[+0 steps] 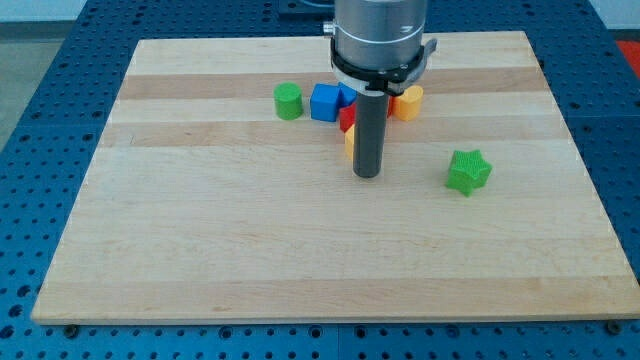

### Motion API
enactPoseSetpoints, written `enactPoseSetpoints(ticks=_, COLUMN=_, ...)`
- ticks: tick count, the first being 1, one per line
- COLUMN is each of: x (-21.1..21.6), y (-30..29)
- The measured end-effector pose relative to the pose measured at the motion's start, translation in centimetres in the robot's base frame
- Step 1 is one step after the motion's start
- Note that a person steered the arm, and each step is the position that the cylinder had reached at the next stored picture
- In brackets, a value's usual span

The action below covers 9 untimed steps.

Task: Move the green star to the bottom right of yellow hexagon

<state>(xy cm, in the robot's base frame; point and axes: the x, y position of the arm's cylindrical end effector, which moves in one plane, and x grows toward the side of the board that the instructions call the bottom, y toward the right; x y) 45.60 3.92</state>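
Observation:
The green star (468, 171) lies on the wooden board (250, 250) at the view's right, alone. My tip (367, 175) rests on the board about a hundred pixels to the star's left, at nearly the same height in the view. A sliver of a yellow block (349, 142) shows just left of the rod; its shape is hidden. Another yellow-orange block (408, 101) sits up and right of the rod, partly hidden by the arm.
A green cylinder (288, 101) and a blue cube (324, 102) stand at the view's upper middle. A red block (346, 120) peeks out beside the rod. The arm's body (380, 40) covers the cluster's top.

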Motion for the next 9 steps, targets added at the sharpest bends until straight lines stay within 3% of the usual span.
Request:
enactPoseSetpoints(ticks=2, x=11.3, y=3.2)
enactPoseSetpoints(ticks=3, x=13.8, y=10.7)
enactPoseSetpoints(ticks=5, x=10.5, y=25.2)
enactPoseSetpoints(ticks=6, x=7.3, y=26.0)
enactPoseSetpoints(ticks=9, x=1.2, y=13.5)
